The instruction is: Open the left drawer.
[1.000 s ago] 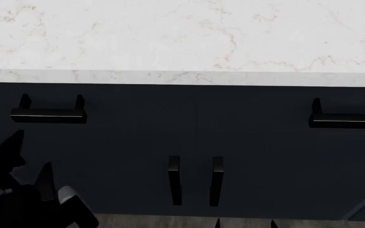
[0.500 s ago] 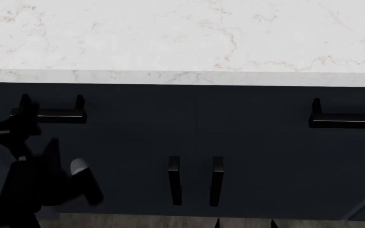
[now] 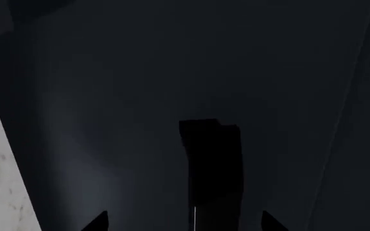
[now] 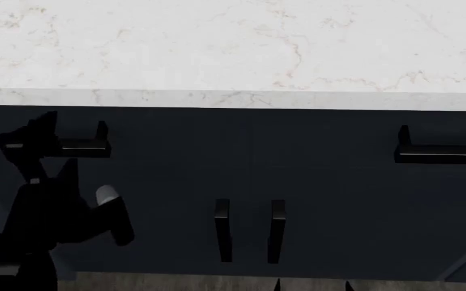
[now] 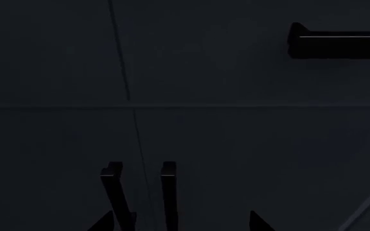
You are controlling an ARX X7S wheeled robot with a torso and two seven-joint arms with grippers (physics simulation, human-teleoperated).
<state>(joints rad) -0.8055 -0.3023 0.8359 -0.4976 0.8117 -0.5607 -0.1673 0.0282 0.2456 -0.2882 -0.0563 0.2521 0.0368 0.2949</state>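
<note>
The left drawer [image 4: 164, 142] is a dark navy front under the marble counter and stands closed. Its short black bar handle [image 4: 87, 146] is partly covered by my left gripper [image 4: 53, 145]. In the left wrist view the handle [image 3: 214, 163] shows end-on, in line with the gap between the two fingertips of the left gripper [image 3: 183, 223], which is open. Whether the fingers touch the bar is not clear. My right gripper [image 5: 179, 222] is open and empty, low in front of the cabinet doors, with only its tips at the head view's lower edge [image 4: 312, 285].
The white marble countertop [image 4: 233, 48] overhangs the drawers. The twin drawer handle [image 4: 443, 153] is at the right, also seen in the right wrist view [image 5: 339, 41]. Two vertical black door handles [image 4: 223, 230] [image 4: 276, 230] stand below the middle. Grey floor strip [image 4: 216, 284] is at the bottom.
My left arm has risen from the lower left up to the left drawer's handle, and the gripper now covers the handle's left end. The right arm and the drawer have not moved.
</note>
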